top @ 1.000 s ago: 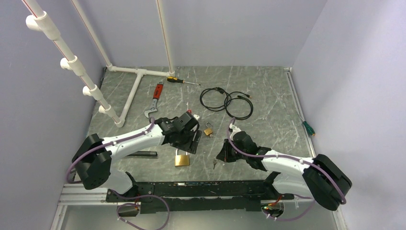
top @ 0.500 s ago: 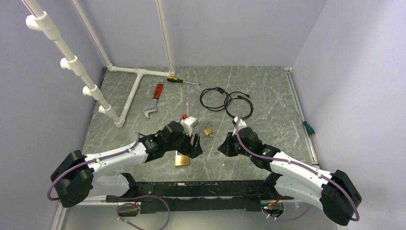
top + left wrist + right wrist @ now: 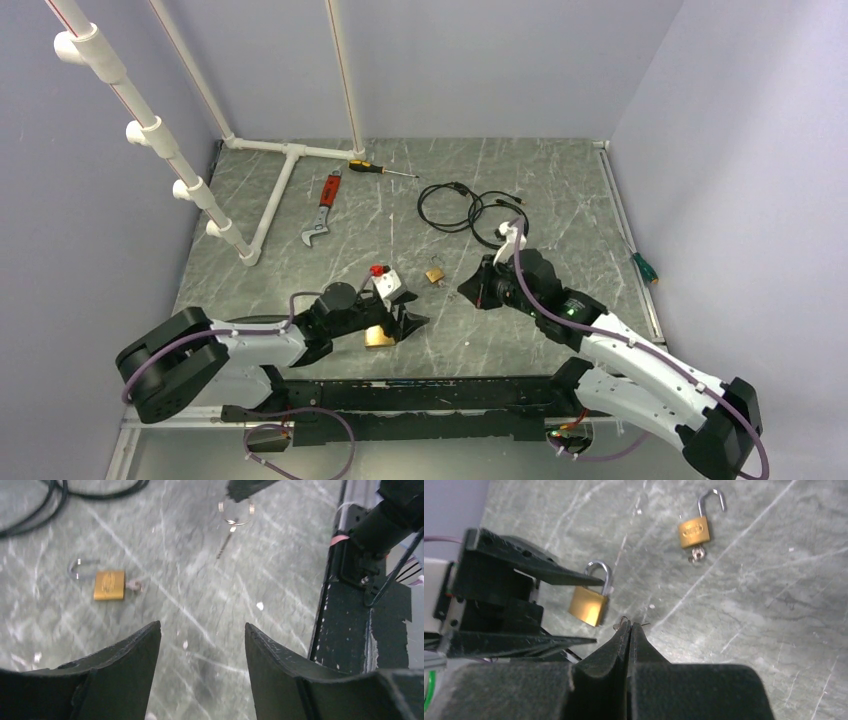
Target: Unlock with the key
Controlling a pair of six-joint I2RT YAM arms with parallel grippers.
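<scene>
Left claw: your left gripper (image 3: 405,322) is released, fingers spread wide, and sits low over the table (image 3: 560,200).
Right claw: your right gripper (image 3: 629,627) is clenched on the ring of the key (image 3: 225,542), and the key hangs below the tips.
Large padlock (image 3: 588,605): brass, lying flat, with the shackle apparently seated in the body. It sits at your left fingertips. In the right wrist view one fingertip overlaps the shackle, but you cannot tell if they touch.
Small padlock (image 3: 694,531): brass, flat on the table, shackle swung open, with a second key (image 3: 696,555) in its base. Overhead it lies at 1 o'clock from the large padlock, apart from both claws.
Key position: overhead, the held key is at 4 o'clock from the small padlock and 2 o'clock from the large one, touching neither.
Far clutter: a black cable (image 3: 470,208) at 12 o'clock from your right claw; a red-handled wrench (image 3: 322,210) and a screwdriver (image 3: 375,167) at 11 o'clock from the padlocks.
</scene>
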